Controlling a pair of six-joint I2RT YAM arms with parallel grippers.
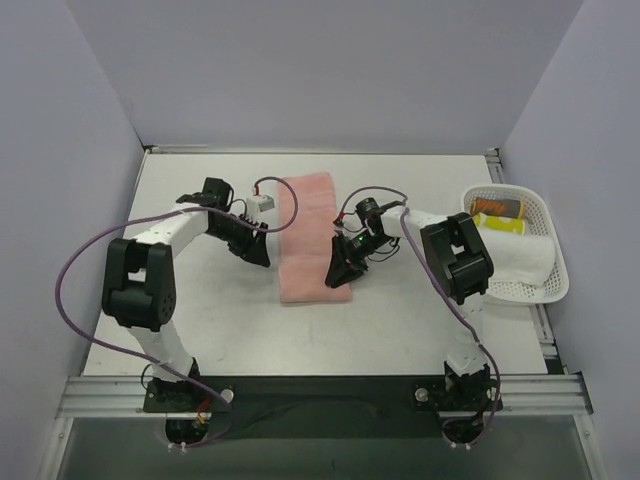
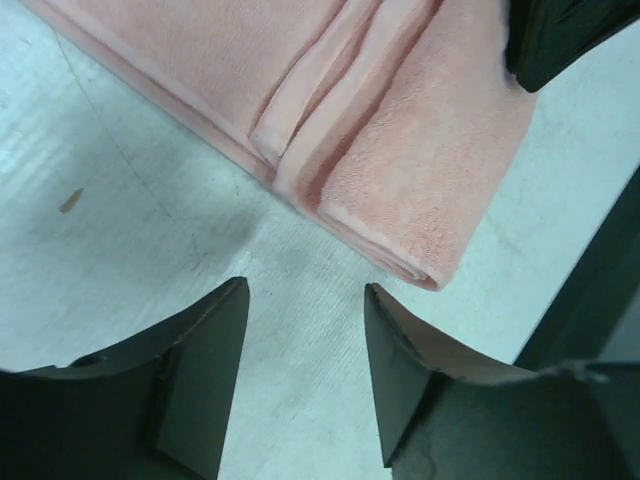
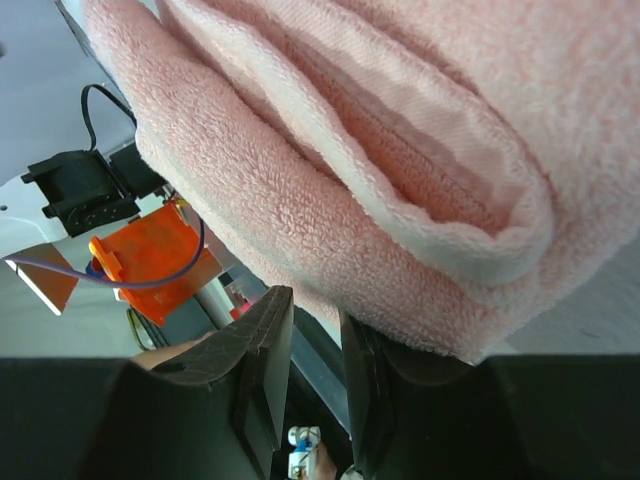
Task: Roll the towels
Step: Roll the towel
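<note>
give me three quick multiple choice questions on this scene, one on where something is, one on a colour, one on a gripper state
1. The white towel lies: a) in the mesh basket; b) over an arm's base; c) on the back wall.
2. The flat towel on the table is: a) blue; b) pink; c) green.
3. The left gripper is: a) shut on cloth; b) open, holding nothing; c) out of view.
Answers: 1 a, the top view shows it inside the basket at the right. 2 b, pink terry shows in all three views. 3 b, its wrist view shows the fingers apart with bare table between them.
</note>
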